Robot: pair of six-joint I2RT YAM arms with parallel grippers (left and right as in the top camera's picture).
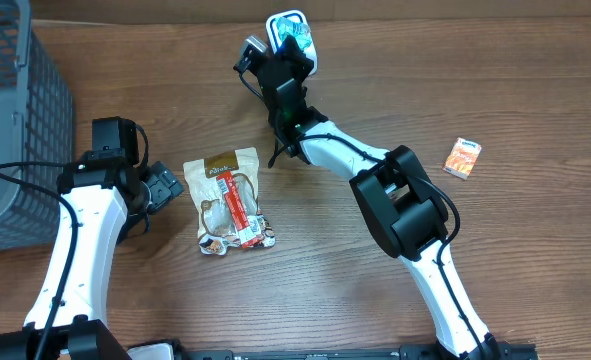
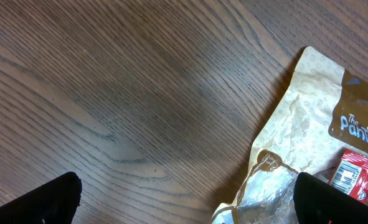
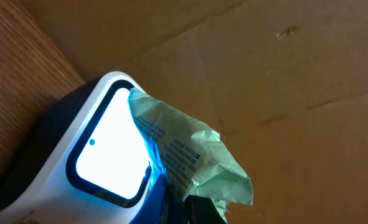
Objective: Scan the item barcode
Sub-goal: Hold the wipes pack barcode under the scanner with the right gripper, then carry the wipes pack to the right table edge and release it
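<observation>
Wood-grain table [image 1: 535,80], scanner [image 3: 109,149] lighting a green packet [image 3: 196,155], cardboard wall [image 3: 264,62] behind.

We see a kraft-paper snack pouch [image 2: 302,118] lying flat on the wood-grain table [image 2: 121,93], filling the right part of the view and cut off by its edge. Its brown label [image 2: 358,118] carries white lettering beginning "The Pan". Below that label a red packet [image 2: 355,177] shows a white barcode patch. Our left gripper [image 2: 184,202] stands wide open: one black fingertip [image 2: 40,202] is well to the pouch's left, the other overlaps the pouch's lower end.
</observation>
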